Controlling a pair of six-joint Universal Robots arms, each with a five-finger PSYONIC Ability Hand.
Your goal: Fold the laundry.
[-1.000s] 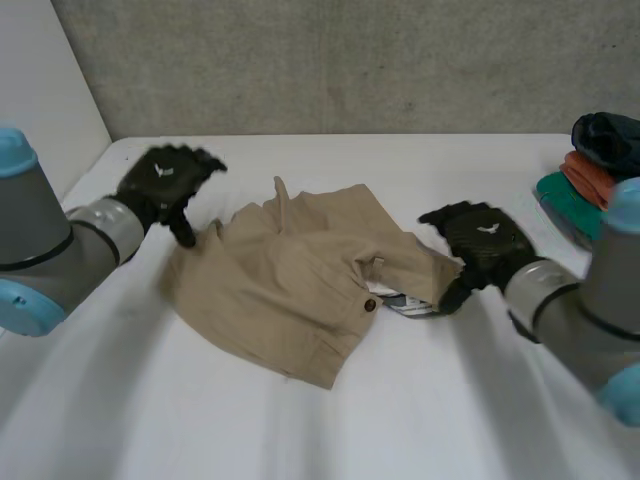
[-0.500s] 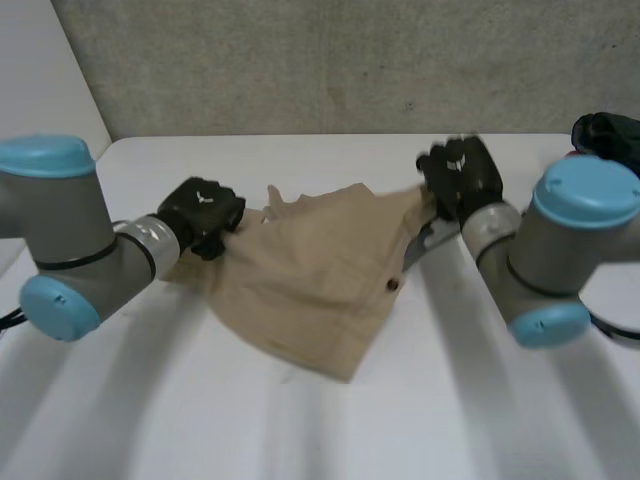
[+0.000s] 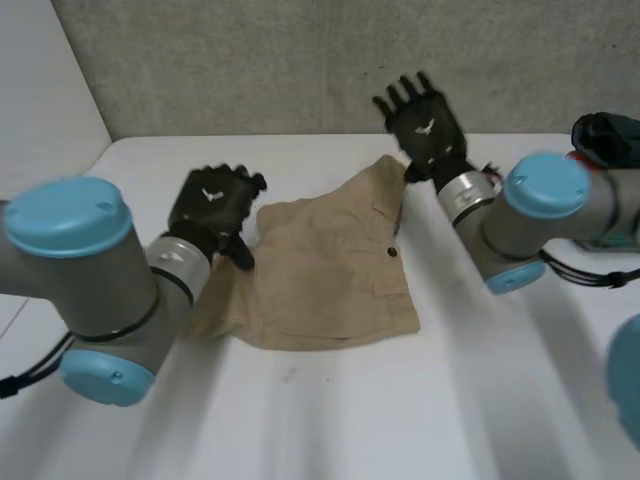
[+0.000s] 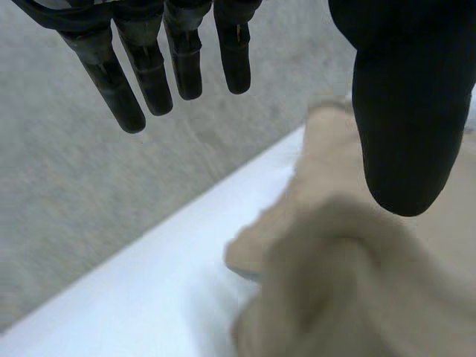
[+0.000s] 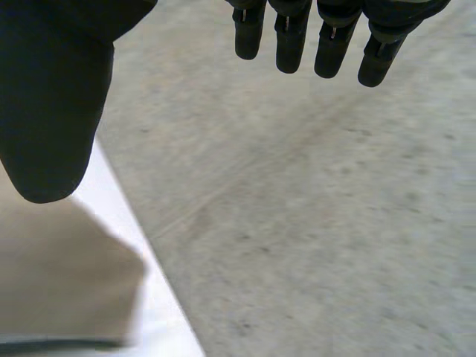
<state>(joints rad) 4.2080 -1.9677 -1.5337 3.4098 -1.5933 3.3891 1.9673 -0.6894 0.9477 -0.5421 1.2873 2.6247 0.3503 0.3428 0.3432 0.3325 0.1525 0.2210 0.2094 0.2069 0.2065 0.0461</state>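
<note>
Khaki shorts (image 3: 330, 265) lie rumpled on the white table (image 3: 400, 420), under a rough grey wall (image 3: 300, 60). The left hand (image 3: 213, 203) hovers over their left edge, fingers straight and clear of the thumb. The right hand (image 3: 425, 122) is raised by their far corner, fingers spread wide. Folded clothes (image 3: 603, 150) sit at the table's right edge.

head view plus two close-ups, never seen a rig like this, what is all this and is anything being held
Two robot arms, each ending in a black hand, stand at a white table. The head view looks down from behind them: the left hand is by the left side of the tan shorts, the right hand above their far corner. A dark garment lies at the table's right edge. The wrist views look along each palm; both show straight fingers, holding nothing.
</note>
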